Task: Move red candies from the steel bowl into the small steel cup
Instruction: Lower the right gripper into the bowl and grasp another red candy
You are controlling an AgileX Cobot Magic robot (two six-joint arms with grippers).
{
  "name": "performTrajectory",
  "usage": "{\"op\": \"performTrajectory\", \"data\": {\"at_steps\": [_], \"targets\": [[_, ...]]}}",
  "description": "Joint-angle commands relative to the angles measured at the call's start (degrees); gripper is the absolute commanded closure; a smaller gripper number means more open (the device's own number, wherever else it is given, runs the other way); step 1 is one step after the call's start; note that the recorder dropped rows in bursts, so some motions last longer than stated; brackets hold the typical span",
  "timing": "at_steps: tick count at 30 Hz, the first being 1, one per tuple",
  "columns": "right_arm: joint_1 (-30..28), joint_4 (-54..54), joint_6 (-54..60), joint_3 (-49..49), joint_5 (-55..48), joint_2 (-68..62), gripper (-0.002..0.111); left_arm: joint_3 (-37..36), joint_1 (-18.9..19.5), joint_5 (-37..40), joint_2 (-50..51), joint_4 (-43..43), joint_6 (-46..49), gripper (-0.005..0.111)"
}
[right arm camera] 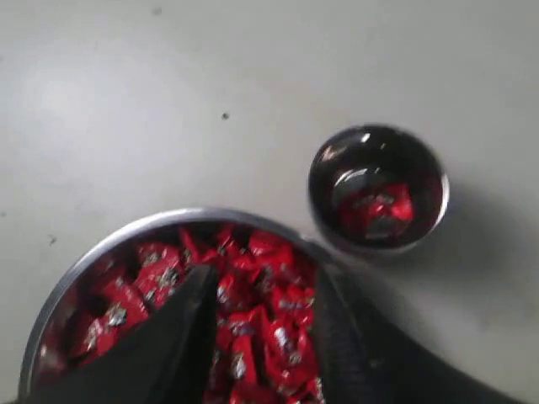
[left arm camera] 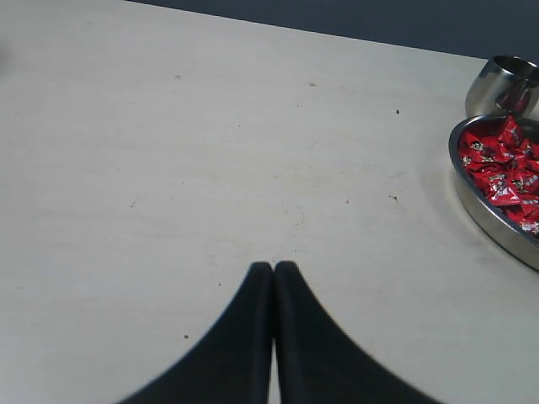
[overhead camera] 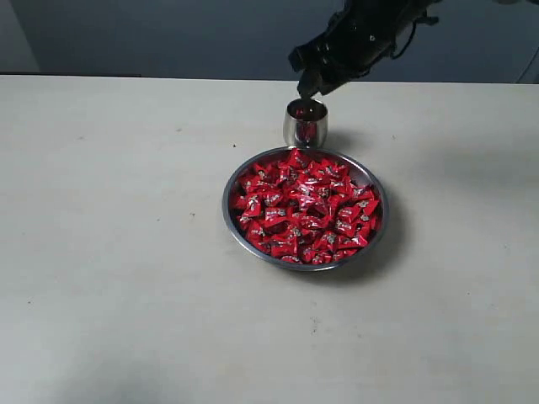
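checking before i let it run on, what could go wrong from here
The small steel cup is narrow and stands close beside the steel bowl; the open right gripper could bump it over or drop a candy past its mouth. The red candies lie tightly heaped, so the fingers may pinch several or slip off the shiny wrappers.

left end effector (left arm camera: 274, 269) and right end effector (right arm camera: 263, 284): smooth black fingers tapering to rounded tips. right arm (overhead camera: 362, 38): bulky, black, with a thin cable (overhead camera: 408, 35).
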State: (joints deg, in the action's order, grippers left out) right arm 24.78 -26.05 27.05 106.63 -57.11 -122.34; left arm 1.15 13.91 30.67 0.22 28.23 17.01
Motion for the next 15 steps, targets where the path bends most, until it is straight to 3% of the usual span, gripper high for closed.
{"op": "performTrajectory", "data": {"at_steps": [1, 8, 15], "targets": [[-0.07, -2.09, -0.14, -5.72, -4.55, 0.49, 0.071, 0.01, 0.19, -0.3, -0.22, 0.03, -0.09, 0.106], [2.84, -4.14, 3.07, -20.14, 0.73, 1.48, 0.071, 0.01, 0.19, -0.3, -0.22, 0.03, -0.09, 0.106], [4.93, -3.54, 3.0, -21.83, 7.29, -0.71, 0.073, 0.01, 0.19, -0.3, -0.22, 0.03, -0.09, 0.106]]}}
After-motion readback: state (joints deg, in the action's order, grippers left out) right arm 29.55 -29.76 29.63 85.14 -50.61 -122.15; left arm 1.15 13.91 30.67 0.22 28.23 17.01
